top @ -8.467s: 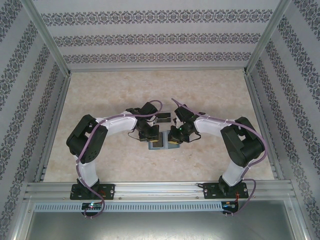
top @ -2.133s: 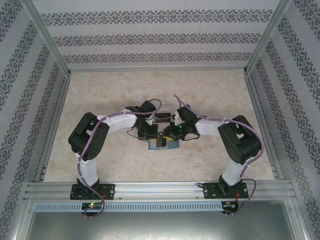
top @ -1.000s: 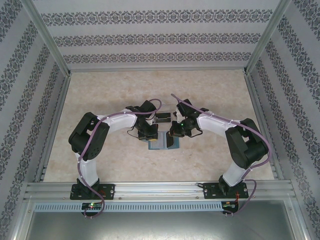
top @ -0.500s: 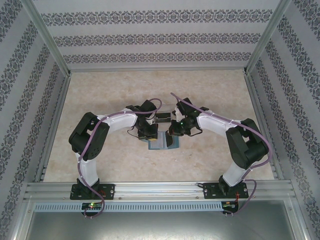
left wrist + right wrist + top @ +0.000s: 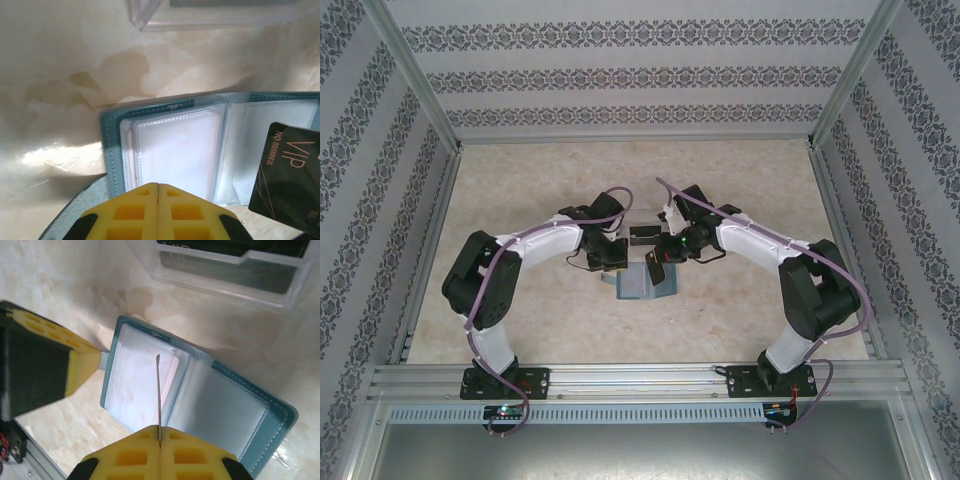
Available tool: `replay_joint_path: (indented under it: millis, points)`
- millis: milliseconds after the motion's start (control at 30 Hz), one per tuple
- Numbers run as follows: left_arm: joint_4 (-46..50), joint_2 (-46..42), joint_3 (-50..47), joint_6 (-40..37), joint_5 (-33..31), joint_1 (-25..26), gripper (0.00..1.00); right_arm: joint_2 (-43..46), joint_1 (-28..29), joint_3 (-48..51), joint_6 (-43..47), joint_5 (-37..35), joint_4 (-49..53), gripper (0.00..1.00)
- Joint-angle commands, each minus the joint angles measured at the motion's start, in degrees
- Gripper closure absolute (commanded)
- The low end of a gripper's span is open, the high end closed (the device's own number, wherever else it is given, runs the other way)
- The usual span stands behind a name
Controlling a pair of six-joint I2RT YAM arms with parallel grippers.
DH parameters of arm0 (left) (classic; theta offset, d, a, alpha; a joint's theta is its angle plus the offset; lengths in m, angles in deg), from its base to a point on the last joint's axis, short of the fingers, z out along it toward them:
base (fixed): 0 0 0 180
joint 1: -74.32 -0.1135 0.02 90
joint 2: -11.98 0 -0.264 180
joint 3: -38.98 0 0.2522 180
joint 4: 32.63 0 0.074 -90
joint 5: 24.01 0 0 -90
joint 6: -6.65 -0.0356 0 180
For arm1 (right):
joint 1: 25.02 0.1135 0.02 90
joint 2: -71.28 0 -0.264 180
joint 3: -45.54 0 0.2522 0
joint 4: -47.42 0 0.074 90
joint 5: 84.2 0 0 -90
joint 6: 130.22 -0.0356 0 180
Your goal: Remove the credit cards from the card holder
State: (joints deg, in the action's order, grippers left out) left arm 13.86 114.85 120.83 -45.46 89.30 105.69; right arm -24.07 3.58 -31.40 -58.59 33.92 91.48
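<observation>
Lying open and flat at table centre: teal stitched card holder [image 5: 642,284], long axis 9–3 o'clock; glossy clear sleeves [image 5: 220,407] | left gripper [image 5: 158,186] shut and empty, raised clear of its 9 o'clock tab [image 5: 103,360] | right gripper [image 5: 160,430] clamped on thin dark card [image 5: 290,180], standing on edge

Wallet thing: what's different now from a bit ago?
The right fingers lifted the dark card out of the card holder, toward the far side. The left fingers have lifted away from its side tab. The card holder stays in the same place.
</observation>
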Motion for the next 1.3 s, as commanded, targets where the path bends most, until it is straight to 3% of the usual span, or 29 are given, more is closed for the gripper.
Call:
replay_joint_path:
  millis: [0, 300, 600, 967, 1267]
  points:
    - [-1.9, -2.2, -2.4, -0.2, -1.0, -1.7, 0.96, 1.3, -0.4, -3.3, 10.3, -0.6, 6.1, 1.00]
    - [-3.7, -4.9, -6.7, -0.1, -0.5, -3.8, 0.96, 0.1, 0.4, -11.7, 35.8, -6.3, 18.2, 1.00]
    - [-3.7, -6.1, -7.8, -0.4, 0.0, -5.1, 0.95, -9.3, 2.0, -27.8, 57.7, -12.5, 32.3, 1.00]
    - [-3.6, -6.9, -8.7, -0.7, 0.2, -6.2, 0.96, -24.1, 2.6, -50.0, 67.8, -18.4, 44.5, 1.00]
    - [-4.3, -8.0, -10.7, -0.1, 0.4, -6.5, 0.96, -31.5, 3.6, -63.2, 71.9, -18.3, 50.6, 1.00]
